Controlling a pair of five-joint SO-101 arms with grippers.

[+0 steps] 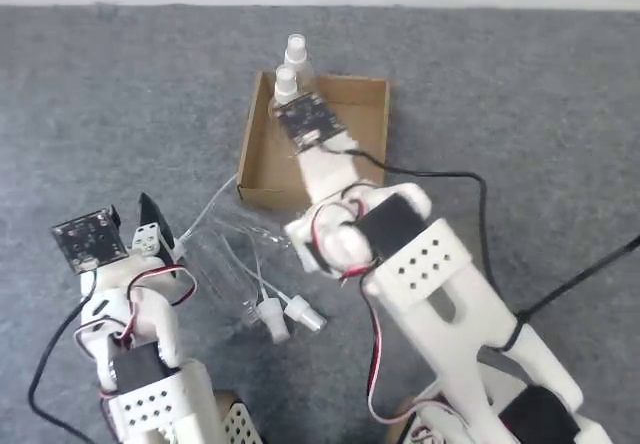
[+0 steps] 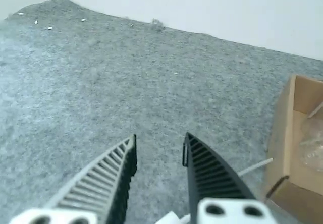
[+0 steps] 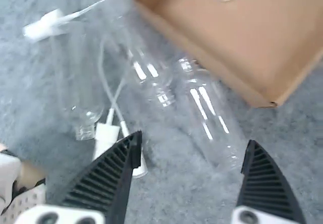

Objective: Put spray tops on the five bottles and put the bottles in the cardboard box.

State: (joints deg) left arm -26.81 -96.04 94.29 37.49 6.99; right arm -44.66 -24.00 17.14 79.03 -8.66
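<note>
The cardboard box [image 1: 262, 159] sits at the back of the carpet, and two clear bottles with white spray tops [image 1: 295, 56] stand at its far left corner. Three clear bottles without tops [image 3: 207, 114] lie on the carpet in front of the box [image 3: 237, 47]. Loose white spray tops [image 1: 288, 314] with thin tubes lie next to them. My right gripper [image 3: 192, 143] hangs open above these lying bottles, holding nothing. My left gripper [image 2: 159, 139] is partly open over bare carpet to the left of the box [image 2: 298, 153]; it also appears at the left [image 1: 152, 226].
Grey carpet covers the whole floor up to a white wall [image 2: 202, 7] at the back. A black cable [image 1: 470, 179] runs from the right arm across the carpet on the right. A white tube [image 2: 255, 166] lies near the box's corner.
</note>
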